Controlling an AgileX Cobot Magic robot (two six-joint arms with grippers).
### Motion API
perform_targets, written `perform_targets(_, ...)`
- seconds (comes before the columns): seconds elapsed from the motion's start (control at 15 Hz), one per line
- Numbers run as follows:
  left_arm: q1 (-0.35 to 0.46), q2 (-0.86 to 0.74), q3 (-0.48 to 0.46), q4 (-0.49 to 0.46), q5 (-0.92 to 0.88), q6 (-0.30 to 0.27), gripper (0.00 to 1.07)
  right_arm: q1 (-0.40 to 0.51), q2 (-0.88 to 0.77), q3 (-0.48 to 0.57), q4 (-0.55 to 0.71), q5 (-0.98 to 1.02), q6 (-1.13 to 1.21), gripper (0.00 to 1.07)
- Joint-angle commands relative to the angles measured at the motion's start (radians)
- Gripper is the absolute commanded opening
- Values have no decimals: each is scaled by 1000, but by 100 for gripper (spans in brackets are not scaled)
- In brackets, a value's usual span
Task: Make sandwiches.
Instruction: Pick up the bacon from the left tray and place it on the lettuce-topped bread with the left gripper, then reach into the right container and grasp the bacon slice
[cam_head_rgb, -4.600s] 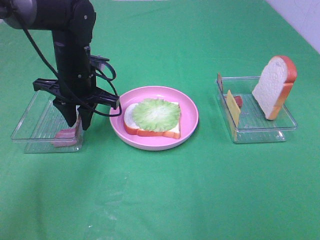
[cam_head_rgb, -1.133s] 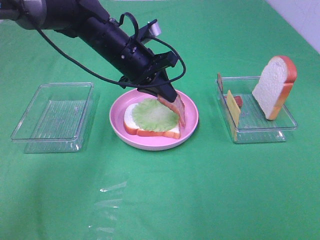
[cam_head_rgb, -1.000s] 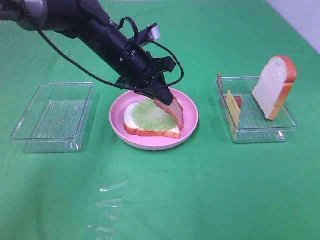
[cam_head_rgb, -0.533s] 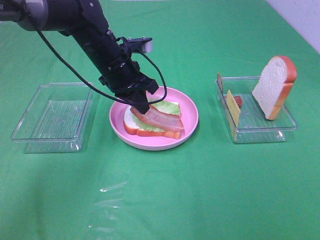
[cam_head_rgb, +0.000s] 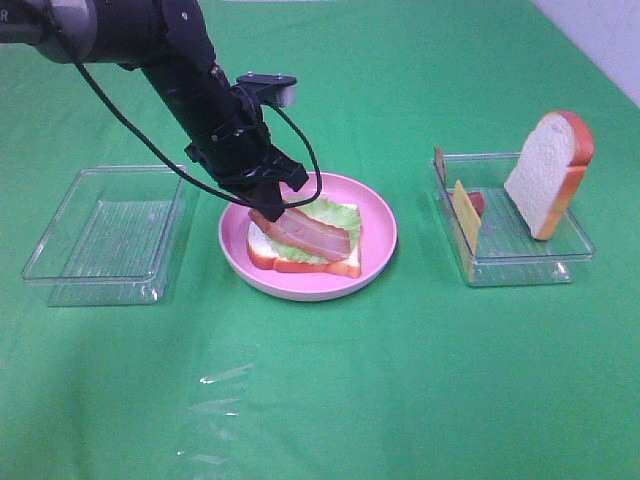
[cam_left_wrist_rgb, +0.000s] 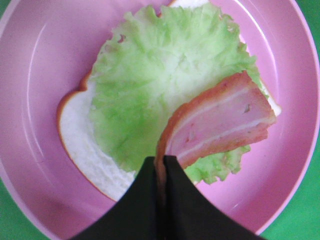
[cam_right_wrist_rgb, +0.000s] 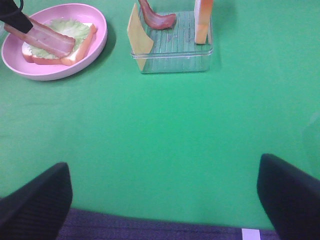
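Exterior high view: the unfinished sandwich (cam_head_rgb: 292, 258) is being borne by the pink plate (cam_head_rgb: 378, 215), its bacon strip (cam_head_rgb: 305, 232) being pinched endwise by the left gripper (cam_head_rgb: 268, 209); the right gripper (cam_right_wrist_rgb: 162, 200) is out of view.

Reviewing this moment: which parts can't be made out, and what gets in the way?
Exterior high: the spare bacon strip in the right tray sits mostly behind the cheese slice.
Left wrist: the left gripper covers the pinched end of the held bacon strip; the plate runs off the picture's edges.
Right wrist: the right gripper shows only as fingers cut by the bottom corners.
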Motion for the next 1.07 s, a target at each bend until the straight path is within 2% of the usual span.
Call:
perform_targets(0.07,-1,-5,-4,3,-43,-6,29,0,-16,3,3,-8,-5,96)
perform_targets(0.13,-1,-18,-4,13,-75,-21,86,0,-16,3,3,-8,-5,96)
perform_targets(0.2,-1,-27,-7,24,-69,-21,102,0,-16,3,3,-8,-5,96)
perform_targets(0.53,2,-134,-39,121,41,-21,102,0,-16,3,3,-8,-5,96)
perform_targets(0.67,21,-177,-71,146,112,-71,102,0,-16,3,3,-8,-5,96)
perform_targets(0.8,86,-214,-111,208,164,-192,102,0,-16,3,3,-8,-5,96)
perform_targets(0.87,163,-234,-117,290,213,-244,102,0,-16,3,3,-8,-5,96)
perform_targets(1.07,273,-245,-117,340,311,-253,102,0,-16,3,3,-8,-5,96)
